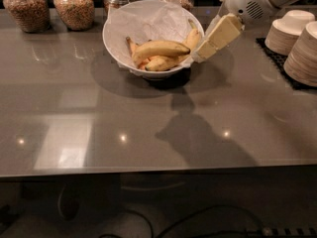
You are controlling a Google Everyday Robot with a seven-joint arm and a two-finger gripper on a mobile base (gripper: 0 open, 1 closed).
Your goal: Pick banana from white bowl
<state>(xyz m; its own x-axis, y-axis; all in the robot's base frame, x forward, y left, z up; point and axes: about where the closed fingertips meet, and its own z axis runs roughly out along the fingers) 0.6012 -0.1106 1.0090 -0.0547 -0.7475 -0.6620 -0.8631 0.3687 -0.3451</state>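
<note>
My gripper (pixel 202 53) hangs in the upper right of frame, tip just at the right rim of the bowl (pixel 107 36), angled down and left. It's already wide apart, so no need to open it first; it needs to be apart before going in.

The banana (pixel 161 48) lies across the middle of the bowl, upper centre of frame, on top of the small bananas (pixel 164 63). Its long axis runs roughly left-right, and its right end is near my tip but not touching.

Doing the reach well, imo:
- Come over the rim, not through it. The bowl looks light and a nudge could slide it on the table (pixel 148 133).
- Aim for the banana's mid-body and close across its width, not along its length.
- Stay on the top fruit only. Going too deep probably catches the small ones or the paper (pixel 148 19).
- Squeeze gently, since the skin bruises easily, then lift straight up.
- Watch the small banana standing at the right rim (pixel 193 36). It's closest to my path.

Banana look: plump, gently curved, clean yellow, biggest of the bunch, w/ a darker right tip. The others are thinner and more orange.

The jars (pixel 74 6) at upper left and the stacked bowls (pixel 302 48) at right are well out of the way.
</note>
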